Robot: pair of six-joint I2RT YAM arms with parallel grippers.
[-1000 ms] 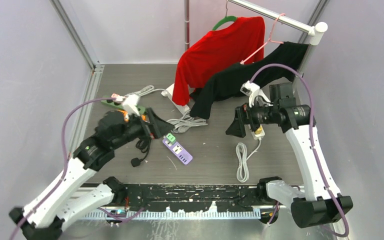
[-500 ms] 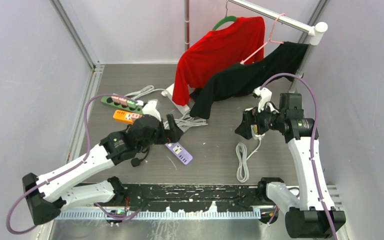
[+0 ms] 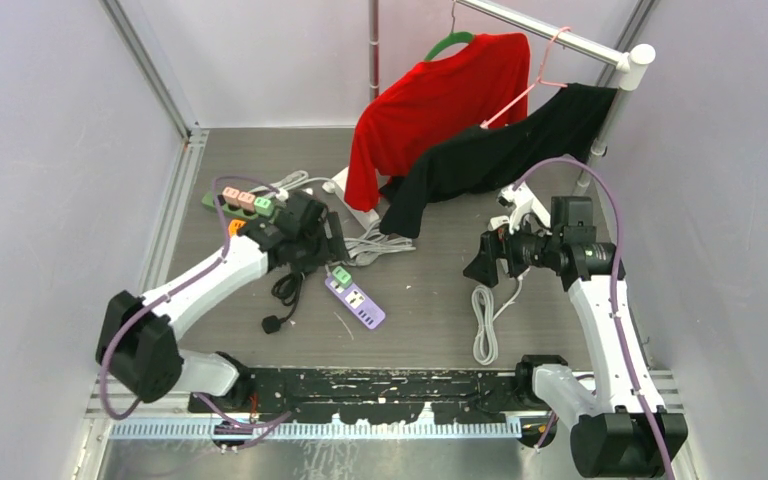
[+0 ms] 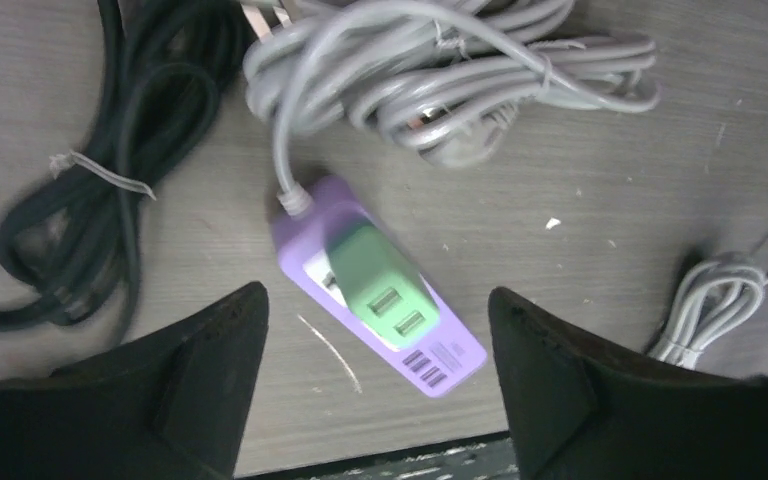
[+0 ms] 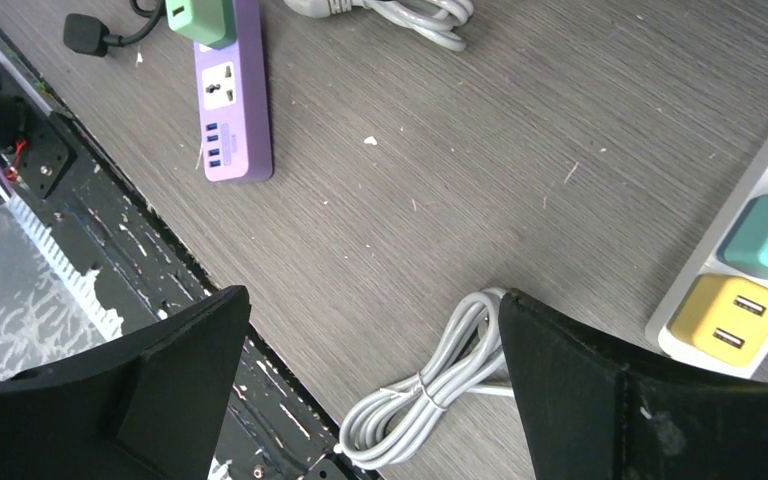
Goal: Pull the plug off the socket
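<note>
Green plug in purple socket strip, between spread empty left fingers, untouched

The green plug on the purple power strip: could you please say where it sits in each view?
Top external: green plug just left of centre.
Left wrist: green plug at centre.
Right wrist: green plug at top edge, left.
Shared landmark: purple power strip under it.

Matt green plastic plug; smooth purple plastic socket strip; wood-grained, scuffed table.
</note>
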